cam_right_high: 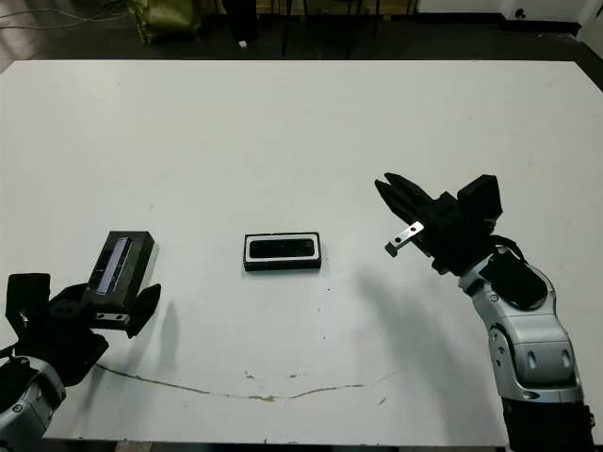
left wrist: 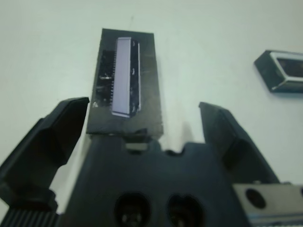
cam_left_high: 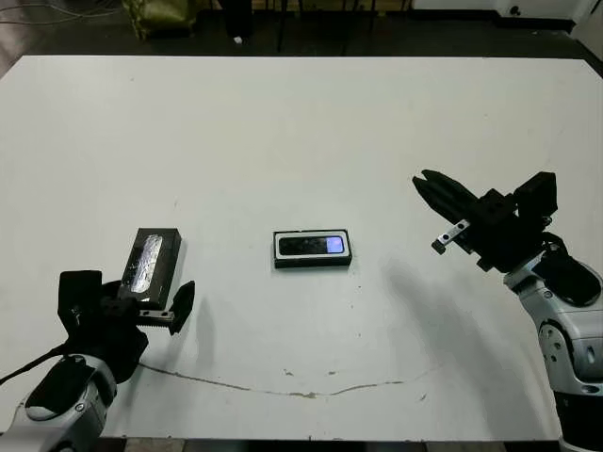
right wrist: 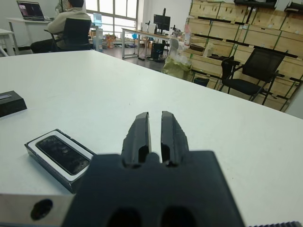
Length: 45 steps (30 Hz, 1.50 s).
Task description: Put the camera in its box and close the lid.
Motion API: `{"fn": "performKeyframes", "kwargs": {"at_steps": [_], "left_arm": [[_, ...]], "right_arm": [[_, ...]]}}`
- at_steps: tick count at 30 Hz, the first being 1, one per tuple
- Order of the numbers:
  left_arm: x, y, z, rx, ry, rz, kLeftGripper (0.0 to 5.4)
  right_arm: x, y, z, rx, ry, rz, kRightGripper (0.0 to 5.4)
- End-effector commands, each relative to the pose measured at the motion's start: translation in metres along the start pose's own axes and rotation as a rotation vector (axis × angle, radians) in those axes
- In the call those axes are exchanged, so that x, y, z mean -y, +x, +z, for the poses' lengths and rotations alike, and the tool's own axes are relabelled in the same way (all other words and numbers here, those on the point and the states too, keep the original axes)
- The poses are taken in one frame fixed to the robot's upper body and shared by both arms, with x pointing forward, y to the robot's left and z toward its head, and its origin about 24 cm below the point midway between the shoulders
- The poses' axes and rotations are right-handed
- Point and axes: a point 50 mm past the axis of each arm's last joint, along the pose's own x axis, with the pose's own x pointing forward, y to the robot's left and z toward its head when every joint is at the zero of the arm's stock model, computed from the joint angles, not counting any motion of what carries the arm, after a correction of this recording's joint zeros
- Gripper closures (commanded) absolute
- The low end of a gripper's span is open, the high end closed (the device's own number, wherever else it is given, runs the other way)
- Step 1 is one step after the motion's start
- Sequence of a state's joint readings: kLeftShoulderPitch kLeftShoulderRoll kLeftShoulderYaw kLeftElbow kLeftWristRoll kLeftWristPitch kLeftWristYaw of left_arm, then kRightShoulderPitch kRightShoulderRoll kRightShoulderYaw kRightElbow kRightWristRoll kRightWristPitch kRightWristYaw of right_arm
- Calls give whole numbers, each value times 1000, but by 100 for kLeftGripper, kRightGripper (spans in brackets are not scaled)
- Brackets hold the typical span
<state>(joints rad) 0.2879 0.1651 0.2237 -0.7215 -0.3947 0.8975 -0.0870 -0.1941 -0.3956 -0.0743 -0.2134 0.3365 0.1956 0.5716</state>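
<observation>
Two pincers flank the work on the bare white table (cam_left_high: 301,122). Farthest left, the left gripper (left wrist: 142,137) stands with its two black fingers spread wide and nothing between them. Just ahead of its fingertips, lying flat along their line, is the lid (cam_left_high: 154,263), a flat black rectangular cover with a shiny silvery-purple strip down its face. It looks light, stiff and thin, probably of smooth card or plastic, so it may slide on the table before the fingers bite. The long side edges seem the best hold, with the fingers straddling its narrow width and kept off the glossy strip.

Further to that gripper's right, well apart from it, sits the box (cam_left_high: 312,250), a small shallow rectangular tray with black outer walls and a white lining. Inside lies the camera (right wrist: 62,154), a slim black bar with a glossy front and a bluish-purple glint. It appears to lie level within the white rim, filling most of the tray. With the bar in place, covering the tray looks to be what remains.

Rightmost, the right gripper (cam_left_high: 431,194) hovers above the table with its fingers drawn nearly together, holding nothing. The tray lies off to its left, well clear of its tips.
</observation>
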Motion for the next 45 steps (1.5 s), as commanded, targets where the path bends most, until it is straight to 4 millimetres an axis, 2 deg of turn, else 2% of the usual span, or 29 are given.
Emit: {"fn": "performKeyframes", "kwargs": {"at_steps": [1, 10, 16, 20, 24, 29, 33, 39, 45], "left_arm": [[-5, 0, -10, -44, -45, 19, 2], [-9, 6, -17, -41, -9, 31, 2], [-12, 7, -21, -68, -66, 76, 2], [-14, 7, -22, -36, -2, 130, 2], [-16, 9, -23, -18, -36, 160, 62], [-21, 13, -30, -22, -86, 207, 91], [-22, 14, -33, -27, -125, 210, 184], [-25, 16, -34, -98, -96, 118, 314], [-31, 20, -39, -83, -54, 11, 332]], "right_arm": [[2, -4, -7, -38, 5, -1, 540], [2, -5, -7, -39, 4, -1, 540], [2, -4, -7, -39, 10, 1, 540], [3, -5, -7, -45, 12, 1, 540], [3, -4, -7, -37, 11, 4, 540], [2, -4, -8, -36, 18, 2, 540], [3, -4, -8, -38, 9, 3, 540], [2, -5, -8, -42, 11, 0, 540], [3, -5, -7, -46, 9, -3, 540]]}}
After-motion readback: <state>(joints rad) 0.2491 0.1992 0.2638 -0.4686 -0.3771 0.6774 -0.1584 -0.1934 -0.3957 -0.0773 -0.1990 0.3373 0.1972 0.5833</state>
